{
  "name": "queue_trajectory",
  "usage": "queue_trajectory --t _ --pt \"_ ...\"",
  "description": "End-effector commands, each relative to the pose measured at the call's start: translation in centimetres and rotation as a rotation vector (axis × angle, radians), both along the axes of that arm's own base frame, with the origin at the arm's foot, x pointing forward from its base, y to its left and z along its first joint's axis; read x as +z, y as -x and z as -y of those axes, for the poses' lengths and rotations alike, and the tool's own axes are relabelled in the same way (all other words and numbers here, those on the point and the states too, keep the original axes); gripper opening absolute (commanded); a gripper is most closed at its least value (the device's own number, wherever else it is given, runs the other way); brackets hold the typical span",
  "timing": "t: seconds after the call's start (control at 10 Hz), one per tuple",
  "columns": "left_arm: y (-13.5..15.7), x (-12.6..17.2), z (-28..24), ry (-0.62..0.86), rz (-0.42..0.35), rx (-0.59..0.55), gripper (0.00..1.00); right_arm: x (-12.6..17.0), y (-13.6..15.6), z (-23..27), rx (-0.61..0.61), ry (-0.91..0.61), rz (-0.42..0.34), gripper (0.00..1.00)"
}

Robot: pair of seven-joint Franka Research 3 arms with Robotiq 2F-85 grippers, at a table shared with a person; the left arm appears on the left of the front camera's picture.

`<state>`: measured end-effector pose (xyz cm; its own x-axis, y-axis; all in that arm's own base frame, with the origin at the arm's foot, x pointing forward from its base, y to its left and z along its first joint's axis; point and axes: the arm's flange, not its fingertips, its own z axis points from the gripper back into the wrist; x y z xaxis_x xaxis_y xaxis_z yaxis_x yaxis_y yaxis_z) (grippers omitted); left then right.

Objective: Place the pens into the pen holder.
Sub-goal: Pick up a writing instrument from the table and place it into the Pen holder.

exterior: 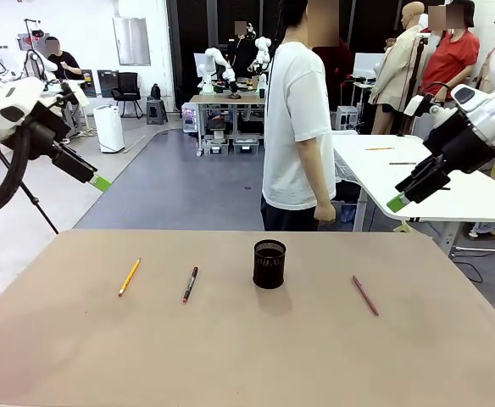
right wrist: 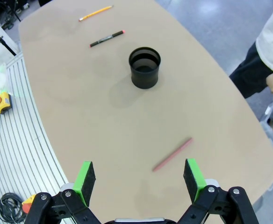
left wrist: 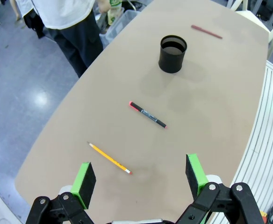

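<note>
Pencil (exterior: 129, 277) and black pen (exterior: 190, 284) lie on the table (exterior: 230, 356) left of the mesh cup (exterior: 269, 264); reddish pen (exterior: 365, 295) lies to its right. Left gripper (left wrist: 140, 171) and right gripper (right wrist: 138, 171) hover above, both spread wide, empty.

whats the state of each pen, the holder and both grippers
pencil: lying flat on table
black pen: lying flat
red pen: lying flat
holder: upright, empty
left gripper: open, empty
right gripper: open, empty

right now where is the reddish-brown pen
In the front view the reddish-brown pen lies flat on the robot's right, right of the pen holder, apart from it.
</note>
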<state>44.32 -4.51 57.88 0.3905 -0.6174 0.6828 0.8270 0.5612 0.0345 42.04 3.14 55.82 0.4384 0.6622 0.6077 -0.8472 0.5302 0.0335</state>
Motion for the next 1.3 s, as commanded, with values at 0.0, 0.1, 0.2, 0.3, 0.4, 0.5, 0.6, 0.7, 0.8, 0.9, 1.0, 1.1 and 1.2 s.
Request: queue_trajectory --t 0.0,0.1,0.2,0.3,0.4,0.5,0.6,0.7,0.8,0.9,1.0,1.1,1.2 --pt "-0.06 0.01 -0.10 -0.001 0.005 0.005 1.00 -0.01 0.04 0.06 0.008 -0.022 0.001 1.00" --pt "-0.06 0.01 -0.10 -0.001 0.005 0.005 1.00 -0.01 0.04 0.06 0.008 -0.022 0.001 1.00" --pt "-0.06 0.01 -0.10 -0.001 0.005 0.005 1.00 -0.01 0.04 0.06 0.008 -0.022 0.001 1.00" --pt "-0.06 0.01 -0.10 -0.001 0.005 0.005 1.00 -0.01 0.04 0.06 0.008 -0.022 0.001 1.00" --pt "-0.06 0.01 -0.10 -0.001 0.005 0.005 1.00 -0.01 0.04 0.06 0.008 -0.022 0.001 1.00" --pt "-0.06 0.01 -0.10 -0.001 0.005 0.005 1.00 -0.01 0.04 0.06 0.008 -0.022 0.001 1.00" --pt "-0.06 0.01 -0.10 -0.001 0.005 0.005 1.00 -0.01 0.04 0.06 0.008 -0.022 0.001 1.00" --pt "-0.06 0.01 -0.10 -0.001 0.005 0.005 1.00 -0.01 0.04 0.06 0.008 -0.022 0.001 1.00" --pt "-0.06 0.01 -0.10 -0.001 0.005 0.005 1.00 -0.01 0.04 0.06 0.008 -0.022 0.001 1.00" --pt "-0.06 0.01 -0.10 -0.001 0.005 0.005 1.00 -0.01 0.04 0.06 0.008 -0.022 0.001 1.00" --pt "-0.06 0.01 -0.10 -0.001 0.005 0.005 1.00 -0.01 0.04 0.06 0.008 -0.022 0.001 1.00" --pt "-0.06 0.01 -0.10 -0.001 0.005 0.005 1.00 -0.01 0.04 0.06 0.008 -0.022 0.001 1.00" --pt "-0.06 0.01 -0.10 -0.001 0.005 0.005 1.00 -0.01 0.04 0.06 0.008 -0.022 0.001 1.00"
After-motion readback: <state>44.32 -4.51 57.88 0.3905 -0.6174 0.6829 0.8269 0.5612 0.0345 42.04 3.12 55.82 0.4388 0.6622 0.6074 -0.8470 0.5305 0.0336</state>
